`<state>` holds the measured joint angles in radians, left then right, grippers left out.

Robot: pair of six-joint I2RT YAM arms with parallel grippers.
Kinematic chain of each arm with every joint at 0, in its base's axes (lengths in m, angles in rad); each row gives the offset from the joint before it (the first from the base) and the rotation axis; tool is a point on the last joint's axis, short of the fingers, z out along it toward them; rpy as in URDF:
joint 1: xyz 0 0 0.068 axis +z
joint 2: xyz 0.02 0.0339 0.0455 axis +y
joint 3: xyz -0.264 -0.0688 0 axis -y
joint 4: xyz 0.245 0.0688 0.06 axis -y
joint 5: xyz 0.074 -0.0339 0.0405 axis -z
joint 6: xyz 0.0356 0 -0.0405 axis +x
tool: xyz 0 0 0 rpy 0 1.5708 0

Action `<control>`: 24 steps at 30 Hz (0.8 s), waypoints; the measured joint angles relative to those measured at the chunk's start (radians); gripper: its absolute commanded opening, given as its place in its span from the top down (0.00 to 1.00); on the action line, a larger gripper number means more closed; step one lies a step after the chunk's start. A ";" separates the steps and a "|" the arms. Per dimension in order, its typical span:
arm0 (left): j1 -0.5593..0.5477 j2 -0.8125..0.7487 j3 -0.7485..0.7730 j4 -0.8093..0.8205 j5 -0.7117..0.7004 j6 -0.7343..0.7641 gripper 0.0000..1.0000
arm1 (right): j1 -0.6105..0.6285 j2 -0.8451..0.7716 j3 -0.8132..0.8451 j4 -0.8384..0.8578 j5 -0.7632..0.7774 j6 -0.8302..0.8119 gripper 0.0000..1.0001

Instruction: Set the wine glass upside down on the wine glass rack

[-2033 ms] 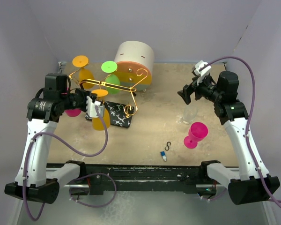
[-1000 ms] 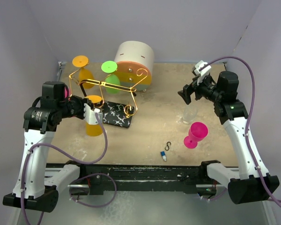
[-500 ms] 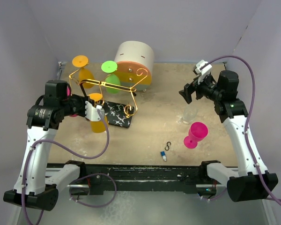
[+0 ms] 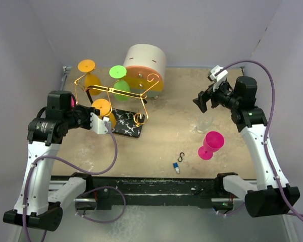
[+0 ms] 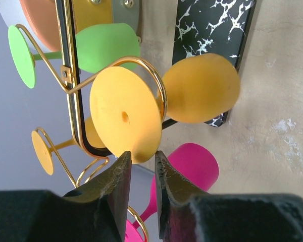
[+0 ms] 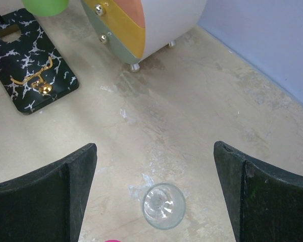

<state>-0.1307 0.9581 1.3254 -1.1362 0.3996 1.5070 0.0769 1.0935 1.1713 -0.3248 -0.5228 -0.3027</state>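
The wine glass rack (image 4: pixel 116 94) is gold wire on a black marbled base (image 4: pixel 125 124). An orange wine glass (image 4: pixel 102 107) hangs upside down on its near arm; in the left wrist view its foot (image 5: pixel 123 121) sits in a gold loop above its bowl (image 5: pixel 201 95). My left gripper (image 4: pixel 105 120) is just short of that foot (image 5: pixel 141 157), jaws a narrow gap apart with nothing between them. Another orange glass (image 4: pixel 87 65), a green one (image 4: pixel 117 71) and a pink one (image 5: pixel 192 164) also hang there. My right gripper (image 6: pixel 154 146) is wide open above an upright clear glass (image 6: pixel 164 205).
A round cream drawer box (image 4: pixel 146 63) stands behind the rack. The clear glass (image 4: pixel 204 122) and a pink glass (image 4: pixel 210 144) stand on the table at the right. A small S-hook (image 4: pixel 181 156) and a small blue-white piece (image 4: pixel 176 167) lie near the front.
My left gripper held the orange glass at the rack, then let it go. The glass now hangs in the loop and the fingers are off it. The right arm has not moved.
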 measured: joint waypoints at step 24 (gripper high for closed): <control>0.000 -0.010 0.072 -0.077 -0.125 -0.232 0.28 | -0.001 -0.015 0.094 -0.381 0.244 -0.121 0.01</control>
<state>-0.1303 0.9478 1.3972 -1.2137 0.2745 1.2755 0.0761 1.0782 1.2655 -0.7059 -0.2790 -0.4232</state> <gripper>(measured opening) 0.704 0.994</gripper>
